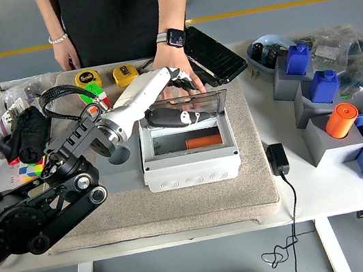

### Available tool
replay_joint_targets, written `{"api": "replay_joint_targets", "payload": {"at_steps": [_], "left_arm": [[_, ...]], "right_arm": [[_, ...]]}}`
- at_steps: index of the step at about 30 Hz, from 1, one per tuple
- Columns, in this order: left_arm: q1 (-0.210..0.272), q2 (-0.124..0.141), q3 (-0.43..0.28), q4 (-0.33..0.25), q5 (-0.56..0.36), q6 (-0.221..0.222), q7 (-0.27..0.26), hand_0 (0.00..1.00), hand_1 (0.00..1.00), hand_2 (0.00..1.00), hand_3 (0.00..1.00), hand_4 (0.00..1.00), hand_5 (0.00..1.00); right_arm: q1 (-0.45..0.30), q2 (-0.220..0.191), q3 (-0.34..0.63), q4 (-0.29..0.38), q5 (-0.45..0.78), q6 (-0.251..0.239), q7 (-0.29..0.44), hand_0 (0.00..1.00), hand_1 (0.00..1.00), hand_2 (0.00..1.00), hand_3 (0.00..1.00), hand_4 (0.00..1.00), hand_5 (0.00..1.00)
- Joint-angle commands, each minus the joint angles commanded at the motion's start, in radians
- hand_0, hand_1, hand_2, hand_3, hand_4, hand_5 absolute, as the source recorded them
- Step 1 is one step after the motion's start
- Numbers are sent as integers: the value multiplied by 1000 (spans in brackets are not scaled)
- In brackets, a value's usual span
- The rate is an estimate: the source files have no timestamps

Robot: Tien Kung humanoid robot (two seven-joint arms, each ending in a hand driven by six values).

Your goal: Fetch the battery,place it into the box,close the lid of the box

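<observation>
The grey-white box (192, 165) stands in the middle of the beige mat. Its clear lid (207, 104) stands open at the back. An orange cylinder, the battery (203, 142), lies inside the box. My left hand (175, 102) reaches in from the left on a white forearm and is at the lid. Its black thumb (168, 119) lies across the front of the lid and its other fingers (183, 80) are spread at the lid's top edge. It holds nothing. A person's hand (172, 65) with a wristwatch rests just behind the lid, next to my fingers.
A black flat device (215, 53) lies tilted behind the box. A grey block with a hole (121, 154) is left of it. Two yellow tape measures (125, 74) and a colour cube (95, 93) are at the back left. A black adapter (278, 159) and blue blocks (324, 86) are on the right.
</observation>
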Motion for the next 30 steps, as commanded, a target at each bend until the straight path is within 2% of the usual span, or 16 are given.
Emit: {"api": "replay_joint_targets", "payload": {"at_steps": [4, 5, 11, 12, 15, 18, 23, 24, 29, 30], "left_arm": [[16, 13, -9, -35, -19, -11, 9, 230, 502, 551, 508, 998, 524], [24, 19, -14, -52, -30, -15, 13, 174, 401, 458, 451, 998, 537], [46, 33, -23, -98, -80, -29, 24, 174, 401, 458, 451, 998, 537], [50, 33, -21, -100, -88, -31, 24, 170, 376, 431, 439, 998, 569], [65, 33, -12, -93, -125, -31, 19, 170, 376, 431, 439, 998, 569], [85, 22, 6, -58, -183, -16, -3, 180, 388, 447, 444, 998, 571], [104, 16, 24, -31, -229, -9, -16, 180, 388, 447, 444, 998, 571], [108, 16, 25, -32, -233, -8, -18, 198, 420, 475, 459, 998, 570], [129, 24, -11, -67, -284, 27, -55, 198, 420, 475, 459, 998, 570], [139, 27, -33, -80, -312, 49, -81, 229, 495, 508, 503, 998, 565]], "right_arm": [[1, 0, 2, 0, -1, 0, 0, 605, 626, 606, 546, 926, 456], [0, 0, 3, 0, -2, 0, 0, 605, 626, 605, 546, 925, 455], [0, 0, 3, 0, -2, 0, 0, 605, 626, 605, 546, 925, 455], [0, 0, 3, 0, -3, 0, 0, 605, 626, 606, 546, 925, 455], [-1, 0, 1, 0, -4, 0, 0, 605, 626, 606, 546, 925, 455], [-1, 0, 0, 0, -3, 1, 0, 605, 625, 606, 546, 925, 454], [-1, 0, 1, 1, -5, 1, -1, 605, 625, 606, 546, 925, 454], [-2, 1, 9, 5, -5, 1, 0, 605, 625, 606, 545, 925, 454], [2, 2, 17, 12, -11, 1, 1, 605, 625, 606, 545, 925, 454], [3, 2, 15, 12, -10, 1, 1, 605, 625, 606, 545, 925, 454]]}}
